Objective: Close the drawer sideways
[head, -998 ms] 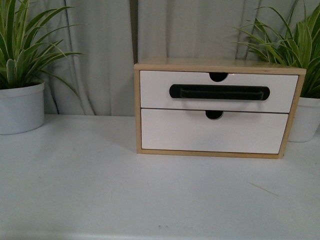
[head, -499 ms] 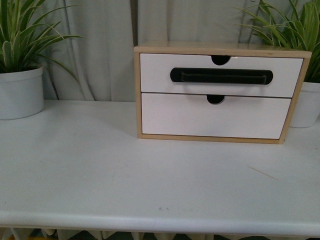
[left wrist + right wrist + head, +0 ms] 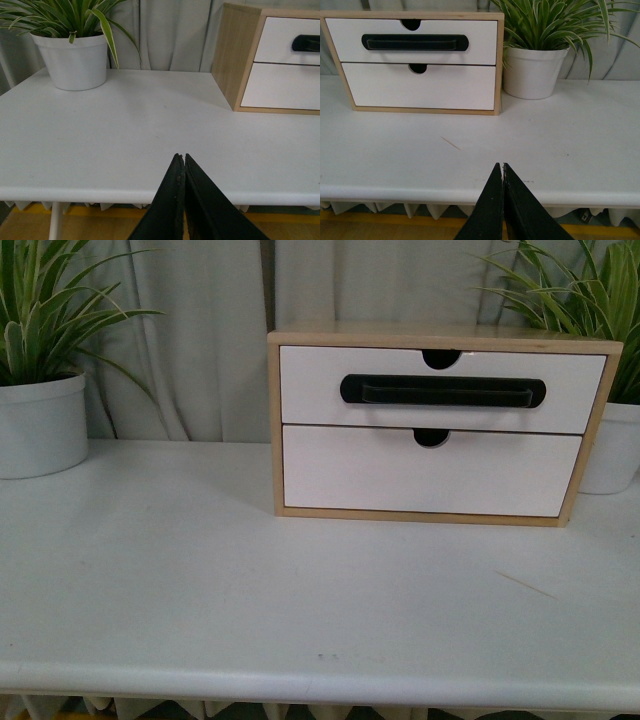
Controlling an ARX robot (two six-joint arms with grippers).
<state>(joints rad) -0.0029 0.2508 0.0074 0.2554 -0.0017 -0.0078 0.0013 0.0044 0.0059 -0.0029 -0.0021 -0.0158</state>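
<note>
White table (image 3: pixel 200 590), drawer (image 3: pixel 440 390) flush, grey curtain (image 3: pixel 200 340)

The white table (image 3: pixel 200 590) carried a light-wood cabinet (image 3: pixel 275 440) toward the back, a white plant pot (image 3: pixel 40 430) at each side (image 3: pixel 612 455), and a thin splinter (image 3: pixel 525 585) near the cabinet.

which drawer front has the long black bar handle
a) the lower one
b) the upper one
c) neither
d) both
b: in the front view the black bar handle sits on the upper drawer of the light-wood cabinet, while the lower drawer front is plain white with only a half-round notch.
</note>
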